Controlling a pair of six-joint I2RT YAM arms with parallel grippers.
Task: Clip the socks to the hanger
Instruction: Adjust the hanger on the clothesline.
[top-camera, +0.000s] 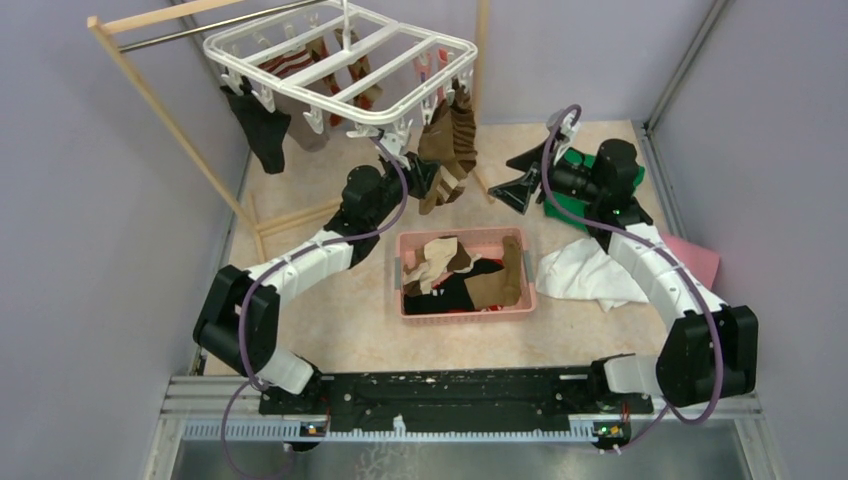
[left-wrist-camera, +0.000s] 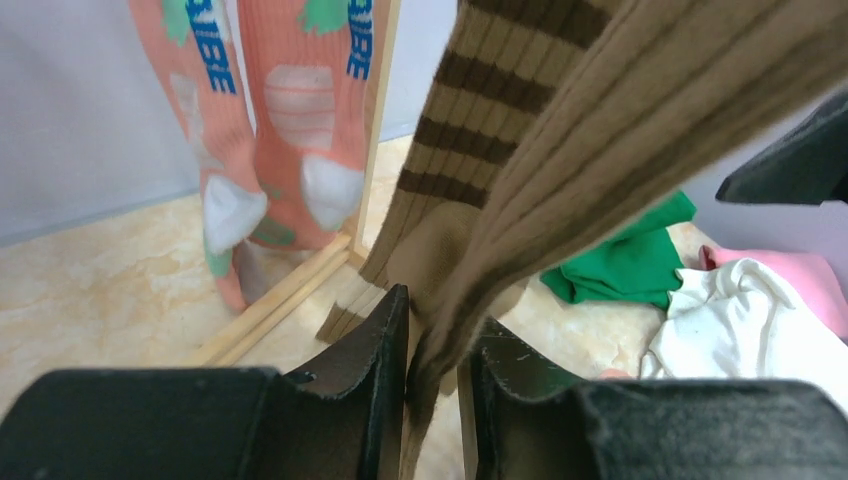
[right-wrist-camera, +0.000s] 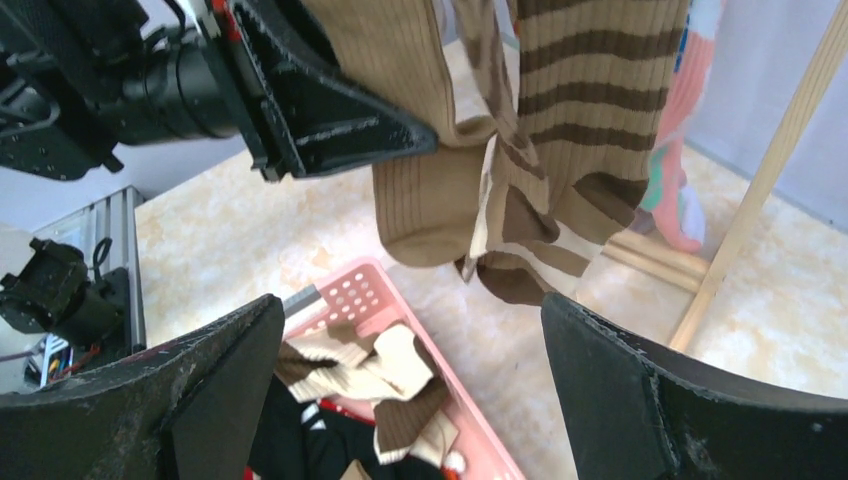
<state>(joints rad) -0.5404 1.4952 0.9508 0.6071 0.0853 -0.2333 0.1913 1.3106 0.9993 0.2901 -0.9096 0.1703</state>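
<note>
left hand (left-wrist-camera: 438, 345): nearest the lens, fingers pinching the lower edge of a tan sock (left-wrist-camera: 600, 120), which runs up and right out of view
tan sock: hangs beside a striped sock (left-wrist-camera: 470, 90) under the hanger's front right corner; whether a clip holds it i cannot tell
right hand (right-wrist-camera: 410, 310): spread wide, holding nothing – just right of the two hanging socks, facing them
hanger (top-camera: 372, 122): white grid on the rod of a wooden rack (top-camera: 170, 110); a black sock (top-camera: 262, 130) hangs from its left edge, and a pink sock (left-wrist-camera: 300, 110) hangs further back
basket (top-camera: 465, 313): pink, on the bench between the arms, with more socks heaped inside – black, brown and cream
cloths: green cloth (left-wrist-camera: 630, 265), white cloth (top-camera: 590, 275) and pink cloth (top-camera: 700, 260) lie on the bench to the right of the basket
</note>
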